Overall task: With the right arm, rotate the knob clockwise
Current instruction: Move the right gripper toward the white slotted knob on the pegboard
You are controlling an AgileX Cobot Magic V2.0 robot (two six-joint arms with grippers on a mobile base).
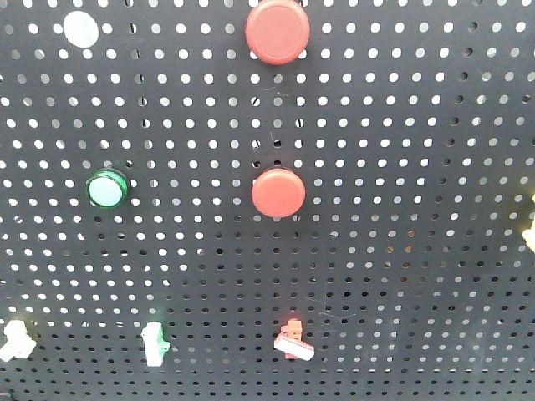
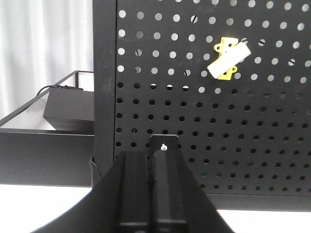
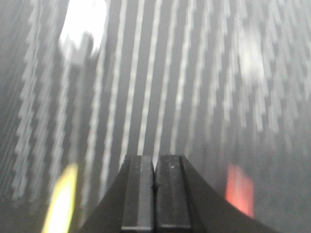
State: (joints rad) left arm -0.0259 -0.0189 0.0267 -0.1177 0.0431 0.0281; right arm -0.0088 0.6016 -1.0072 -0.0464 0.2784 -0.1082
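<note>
Although the right wrist view was badly blurred, the right claw (image 3: pixel 154 194) showed at the bottom centre with its two fingers pressed together and nothing between them. Around it were only smears: yellow at the lower left, red at the lower right, white at the upper left.

In the front view the pegboard (image 1: pixel 401 251) filled the frame. Three small knobs sat along the bottom: a white knob (image 1: pixel 15 339) at the left edge, a green knob (image 1: pixel 154 343), and a red knob (image 1: pixel 292 339) near the centre, tilted. I cannot tell which one the task meant. Above were two red buttons (image 1: pixel 277 31) and a green button (image 1: pixel 107 189).

In the left wrist view the left claw (image 2: pixel 150 160) was clenched and empty at the bottom centre, and a yellow knob (image 2: pixel 226 58) sat tilted at the upper right.
</note>
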